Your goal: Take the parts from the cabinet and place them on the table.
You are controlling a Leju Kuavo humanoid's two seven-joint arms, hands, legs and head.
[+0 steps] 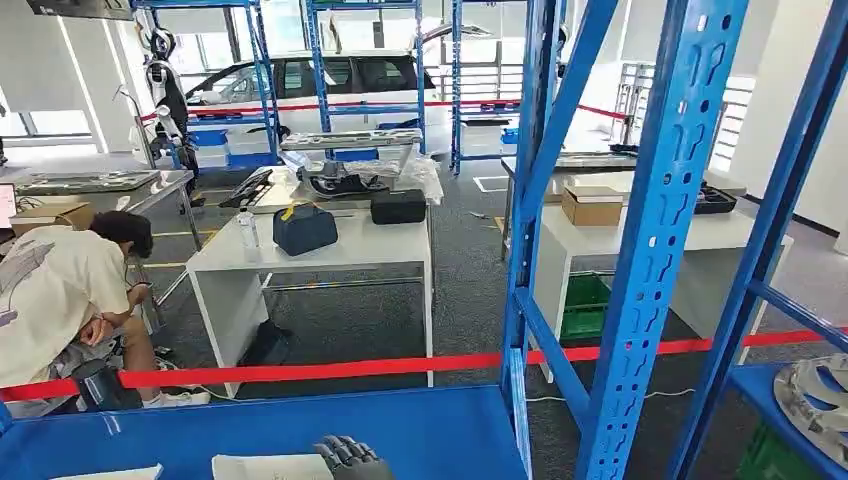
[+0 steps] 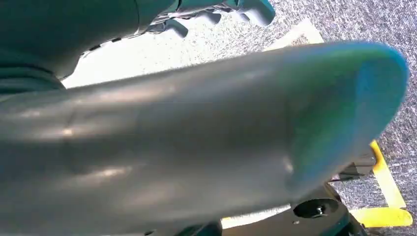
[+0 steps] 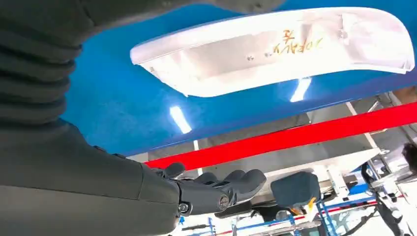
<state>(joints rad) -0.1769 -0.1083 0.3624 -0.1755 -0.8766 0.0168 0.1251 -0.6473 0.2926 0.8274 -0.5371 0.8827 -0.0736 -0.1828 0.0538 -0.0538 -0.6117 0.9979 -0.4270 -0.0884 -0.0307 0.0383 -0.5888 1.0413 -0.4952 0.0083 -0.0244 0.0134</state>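
Reaching over the near blue shelf (image 1: pixel 420 430), the right robot hand (image 1: pixel 350 455) hovers released, fingers apart, just beside a white part (image 1: pixel 270 466) lying flat there. The left robot hand (image 2: pixel 216 12) holds nothing visible, though whether it is clenched cannot be told; the white bench (image 1: pixel 330 250) stands far beyond.

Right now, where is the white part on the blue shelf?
In the head view the white part lies on the blue shelf at the bottom edge, just left of the right hand.

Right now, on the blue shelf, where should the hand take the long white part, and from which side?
Probably across its narrow width near the middle, coming from the shelf's open front, where the right hand is. The white part is long, thin and lies flat on the blue shelf; gripped at one end it would likely tip.
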